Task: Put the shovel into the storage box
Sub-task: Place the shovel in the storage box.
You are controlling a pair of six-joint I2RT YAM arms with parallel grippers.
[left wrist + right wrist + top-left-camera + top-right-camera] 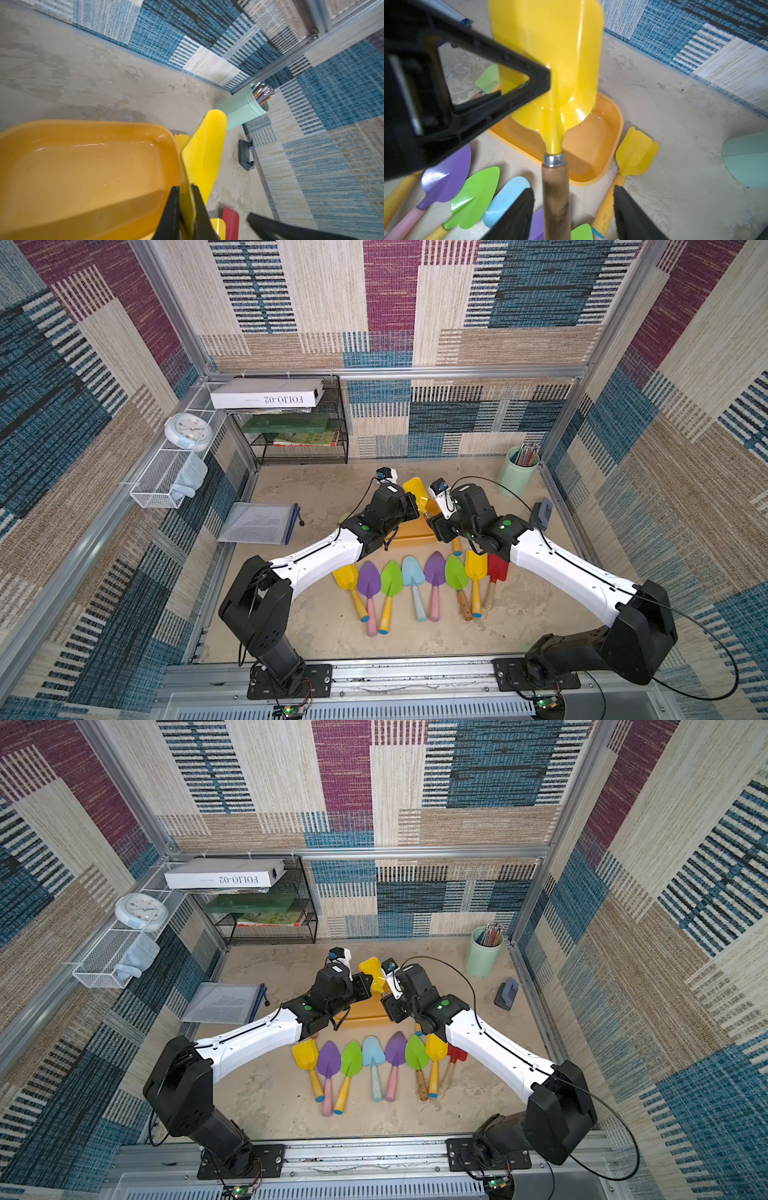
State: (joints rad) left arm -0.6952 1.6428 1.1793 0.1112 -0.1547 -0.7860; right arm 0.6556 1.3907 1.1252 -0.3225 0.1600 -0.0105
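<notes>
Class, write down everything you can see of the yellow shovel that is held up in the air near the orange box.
The yellow shovel has a glossy, square-ended scoop blade, a silver ferrule and a dark wooden handle. It is up off the table at the edge of the storage box. The left gripper is shut on the blade's side edge; the right gripper stands open around the handle, not touching it.

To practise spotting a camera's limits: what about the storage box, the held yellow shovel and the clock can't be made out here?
Storage box, both top views: left arm and right arm cover most of it.
Yellow shovel, right wrist view: handle's end cut off by the frame edge.
Clock, both top views: hands too small to read.
</notes>
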